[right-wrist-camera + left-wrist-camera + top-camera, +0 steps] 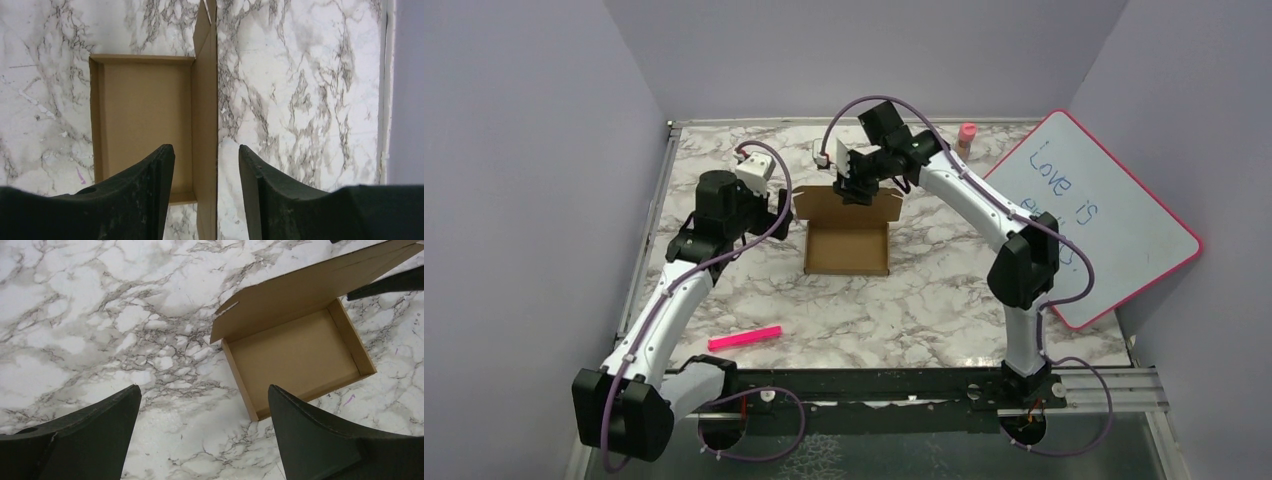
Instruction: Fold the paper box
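**Desk:** What's the count from the top camera?

**Me:** I count one paper box (846,230), one pink stick (744,339), one whiteboard (1092,215) and one small pink object (967,134) by the far edge. I have two arms and two pincers. The box sits mid-tabletop (944,300), between the arms. It is plain brown and unprinted, a shallow tray (847,250) open upward, with its lid (844,205) standing up along the far side. Its long axis runs left to right. My right pincer (861,192) hangs at the lid's top edge. My left pincer (781,207) is just beside the box's left end.

**Desk:** And the left wrist?

**Me:** Its two fingers (100,440) are spread wide over bare marble and hold nothing. One corner of the tray lies just beside one fingertip. The tray's inside is bare, and I see a slit near the lid's corner.

**Desk:** Right wrist?

**Me:** I'm looking straight down on the lid, which shows nearly edge-on between the two fingers (145,200). The pincer is apart and straddles the lid, with a gap on each side, so nothing is clamped. The tray's long side runs along the hinge.
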You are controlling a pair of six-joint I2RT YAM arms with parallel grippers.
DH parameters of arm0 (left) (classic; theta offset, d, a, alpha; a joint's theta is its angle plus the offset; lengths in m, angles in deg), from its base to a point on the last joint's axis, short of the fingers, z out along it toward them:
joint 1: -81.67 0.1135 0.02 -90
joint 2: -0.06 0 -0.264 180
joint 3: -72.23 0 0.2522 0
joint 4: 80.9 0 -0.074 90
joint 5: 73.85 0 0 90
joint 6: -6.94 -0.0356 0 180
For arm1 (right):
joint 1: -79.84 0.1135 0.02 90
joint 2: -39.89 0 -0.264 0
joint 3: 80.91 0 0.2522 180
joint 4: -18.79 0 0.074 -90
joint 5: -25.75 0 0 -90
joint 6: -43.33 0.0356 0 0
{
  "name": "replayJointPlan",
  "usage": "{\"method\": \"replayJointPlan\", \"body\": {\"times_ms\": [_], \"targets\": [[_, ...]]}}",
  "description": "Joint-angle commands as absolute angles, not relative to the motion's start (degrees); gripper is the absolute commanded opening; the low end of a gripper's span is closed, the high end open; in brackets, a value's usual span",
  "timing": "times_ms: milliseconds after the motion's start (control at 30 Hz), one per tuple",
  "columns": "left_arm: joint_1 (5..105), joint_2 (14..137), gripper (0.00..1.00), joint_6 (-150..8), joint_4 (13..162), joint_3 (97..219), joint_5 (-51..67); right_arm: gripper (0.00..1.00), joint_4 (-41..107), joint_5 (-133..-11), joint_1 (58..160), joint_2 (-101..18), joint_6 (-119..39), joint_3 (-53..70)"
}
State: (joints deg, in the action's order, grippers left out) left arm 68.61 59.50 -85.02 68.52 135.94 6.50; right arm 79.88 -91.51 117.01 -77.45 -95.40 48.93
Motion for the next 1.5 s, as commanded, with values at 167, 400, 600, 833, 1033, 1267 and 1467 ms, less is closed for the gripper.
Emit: {"method": "replayJointPlan", "body": {"times_ms": [167,400,600,833,1033,1267,1467], "targets": [[69.0,70.3,0.97,-95.6,65.7,146.9,1.5,0.59,69.5,-80.5,116.6,-63.3,-85.7,35.6],[69.4,79.6,0.96,-101.1,64.9,152.2,-2.5,0.58,63.8,-77.2,112.8,-54.8,-82.8,20.6],[70.7,82.5,0.94,-108.0,67.3,153.9,-7.9,0.54,57.6,-81.2,108.4,-49.8,-81.8,12.5],[73.5,83.7,0.86,-117.9,66.4,153.5,-19.6,0.46,54.0,-85.2,106.5,-49.3,-84.4,7.8],[75.3,85.9,0.81,-123.7,66.4,152.5,-27.5,0.44,52.9,-87.5,105.4,-50.7,-85.2,7.5],[76.3,91.1,0.71,-126.9,66.0,155.2,-35.5,0.38,52.7,-88.7,105.0,-53.3,-85.4,8.6],[76.4,93.8,0.62,-127.8,64.4,156.6,-36.9,0.35,53.7,-90.6,105.0,-55.2,-85.5,9.8]]}}
